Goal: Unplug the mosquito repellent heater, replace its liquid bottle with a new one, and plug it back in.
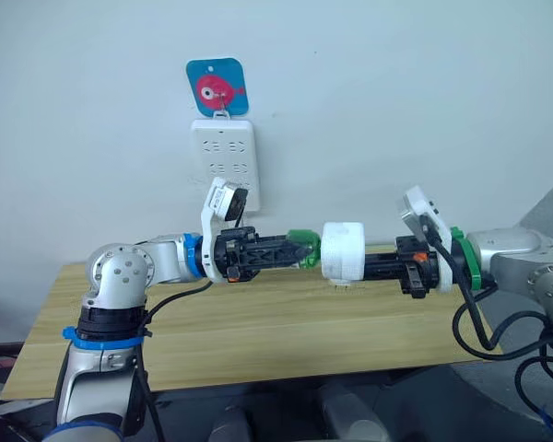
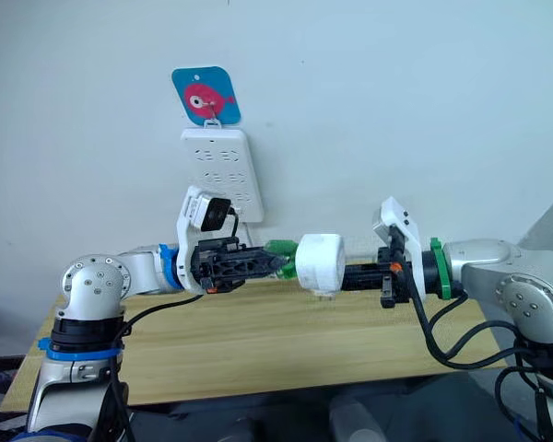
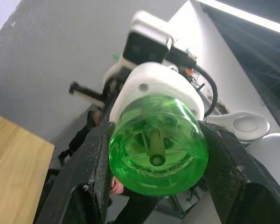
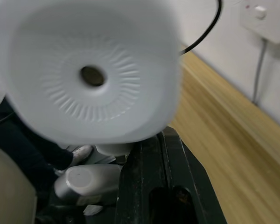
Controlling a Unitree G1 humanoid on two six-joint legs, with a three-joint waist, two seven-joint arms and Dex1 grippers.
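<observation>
Above the wooden bench (image 1: 258, 341), the mosquito repellent heater (image 1: 344, 250) is held in mid-air between the robot's two arms, unplugged and well clear of the white power strip (image 1: 223, 158) on the wall at its 10 o'clock. The right end effector (image 1: 373, 265) is shut close to the heater's white body on the 3 o'clock side; the right wrist view looks straight onto the round vented top (image 4: 91, 77). The left end effector (image 1: 300, 250) grasps the green liquid bottle (image 3: 156, 151) from the 9 o'clock side, one black finger (image 3: 91, 172) pressed to each flank of it.

The bottle appears still seated in the heater's white collar (image 3: 154, 86), so the step in hand looks to be separating the two. Doing it well would mean getting the right grip firm and motionless before the left turns the bottle about its own long axis, then draws it straight out toward 9 o'clock, without bending sideways at the neck. A slack hold on the smooth green plastic could let the bottle slip rather than turn. No replacement bottle can be made out on the bench.
</observation>
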